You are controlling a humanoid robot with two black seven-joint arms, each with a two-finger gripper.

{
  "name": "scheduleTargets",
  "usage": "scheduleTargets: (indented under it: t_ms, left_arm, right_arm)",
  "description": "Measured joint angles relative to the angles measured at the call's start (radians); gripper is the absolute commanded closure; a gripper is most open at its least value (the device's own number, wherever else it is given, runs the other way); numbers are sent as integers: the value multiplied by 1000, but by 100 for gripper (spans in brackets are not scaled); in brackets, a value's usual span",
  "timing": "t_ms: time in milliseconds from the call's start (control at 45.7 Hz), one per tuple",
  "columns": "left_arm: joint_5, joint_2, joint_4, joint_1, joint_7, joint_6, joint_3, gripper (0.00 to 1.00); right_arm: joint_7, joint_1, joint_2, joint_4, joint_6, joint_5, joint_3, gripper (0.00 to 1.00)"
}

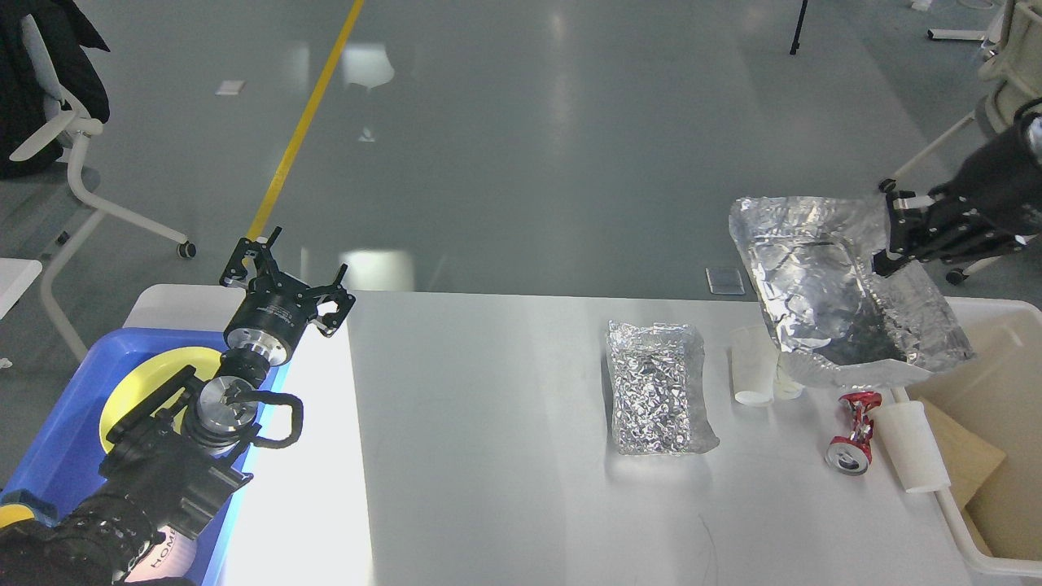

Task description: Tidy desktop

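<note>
Right gripper [883,262] pinching a foil tray [847,293], held tilted in the air above paper cups [761,366] and bin [989,358]. Left gripper [285,273] spread, jaws apart, over blue tray [57,439]. Tabletop [505,456] below, bearing foil bag [658,387] and crushed can [851,427].

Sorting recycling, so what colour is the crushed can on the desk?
Red with a silver end, crushed can, clearest in the head view.

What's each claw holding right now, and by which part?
Right claw is shut on the foil tray, pinching its upper right rim, tray lifted and tilted above the desktop. Left claw is open, holding nothing.
</note>
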Motion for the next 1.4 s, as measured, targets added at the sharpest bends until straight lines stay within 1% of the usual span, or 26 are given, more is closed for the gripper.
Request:
scheduleTargets:
  t_ms: [109,241,285,328,482,547,613,701,832,854,876,898,919,941,963,1226,1401]
  left_arm:
    - [0,0,0,0,0,0,0,2]
    - [0,0,0,0,0,0,0,2]
    - [0,0,0,0,0,0,0,2]
    - [0,0,0,0,0,0,0,2]
    - [0,0,0,0,0,0,0,2]
    - [0,0,0,0,0,0,0,2]
    - [0,0,0,0,0,0,0,2]
    - [0,0,0,0,0,0,0,2]
    - [0,-1,0,0,0,0,0,2]
    - [0,-1,0,0,0,0,0,2]
    - [0,-1,0,0,0,0,0,2]
    - [0,-1,0,0,0,0,0,2]
    - [0,-1,0,0,0,0,0,2]
    - [0,-1,0,0,0,0,0,2]
    - [0,-1,0,0,0,0,0,2]
    - [0,-2,0,0,0,0,0,2]
    - [0,-2,0,0,0,0,1,2]
  right_arm:
    - [0,-183,-34,-144,-104,33,4,100]
    - [-1,-416,-31,-347,-216,197,7,100]
    - [-9,-495,-25,-428,-244,271,7,100]
    - [-24,-565,-13,-507,-264,336,6,100]
    - [-101,-832,82,-817,-338,563,6,100]
    - [-126,-937,117,-905,-394,633,6,100]
    - [-152,-1012,144,-947,-465,670,6,100]
    - [-196,-1074,169,-966,-579,691,13,100]
    - [-260,-1105,191,-971,-663,702,36,100]
    - [-270,-1110,192,-971,-673,705,44,94]
    - [-282,-1118,195,-973,-692,707,58,50]
    - [-285,-1120,195,-973,-699,708,63,0]
    - [-287,-1121,196,-973,-704,708,65,0]
    - [-289,-1122,196,-973,-709,709,68,5]
    - [-290,-1123,196,-973,-716,709,69,0]
    - [-310,-1128,196,-973,-735,699,62,0]
    - [-314,-1132,194,-973,-735,699,62,0]
